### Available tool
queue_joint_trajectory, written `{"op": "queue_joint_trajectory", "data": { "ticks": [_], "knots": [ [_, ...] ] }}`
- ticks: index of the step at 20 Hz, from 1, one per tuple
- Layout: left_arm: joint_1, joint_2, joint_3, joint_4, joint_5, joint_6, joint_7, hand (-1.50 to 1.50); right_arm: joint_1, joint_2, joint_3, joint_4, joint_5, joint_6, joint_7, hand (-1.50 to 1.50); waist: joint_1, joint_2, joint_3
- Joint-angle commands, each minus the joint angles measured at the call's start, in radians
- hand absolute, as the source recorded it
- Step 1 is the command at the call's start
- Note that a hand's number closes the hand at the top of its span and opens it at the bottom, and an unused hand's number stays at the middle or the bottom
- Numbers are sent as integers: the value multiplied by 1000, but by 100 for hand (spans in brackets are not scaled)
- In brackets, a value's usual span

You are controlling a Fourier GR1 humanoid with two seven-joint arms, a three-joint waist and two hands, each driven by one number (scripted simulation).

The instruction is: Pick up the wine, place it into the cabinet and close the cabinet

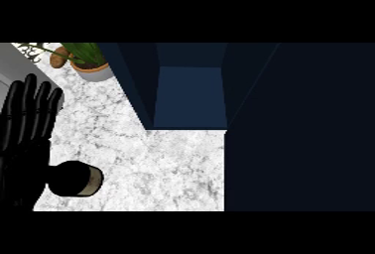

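Observation:
My left hand (26, 129) rests open at the view's left edge, fingers straight and pointing up. Against its lower right side sits a short dark cylinder with a greyish-tan band (79, 179); it is the wine. The dark blue cabinet (139, 74) stands open at the back of the white marble counter (161, 163), and its blue inside (190, 94) looks bare. The cabinet's open door (300, 129) fills the right of the view. My right hand does not show.
A potted green plant (89, 62) in a tan and grey pot stands at the back left of the counter, beside a brownish object (57, 58). A grey appliance stands close by my left hand.

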Motion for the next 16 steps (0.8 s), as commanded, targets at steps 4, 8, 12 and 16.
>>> {"op": "queue_joint_trajectory", "data": {
  "ticks": [4, 8, 12, 16],
  "knots": [
    [83, 18, 9, -63, -59, -6, -92, -150, 81, 12, 50, -62, 41, 1, 12, -150, 15, 0, 47],
    [209, -61, -49, -64, 145, -8, -73, -150, 160, -16, 137, -154, -129, 137, 128, -150, 16, -5, 45],
    [272, -63, -147, -292, 116, 60, 89, -150, 210, -27, 169, -277, -155, 139, 210, -150, 14, -3, 47],
    [264, -64, -269, -303, 4, 139, 98, -150, 197, -16, 140, -301, -187, 128, 231, -150, 12, 0, 47]
  ]
}}
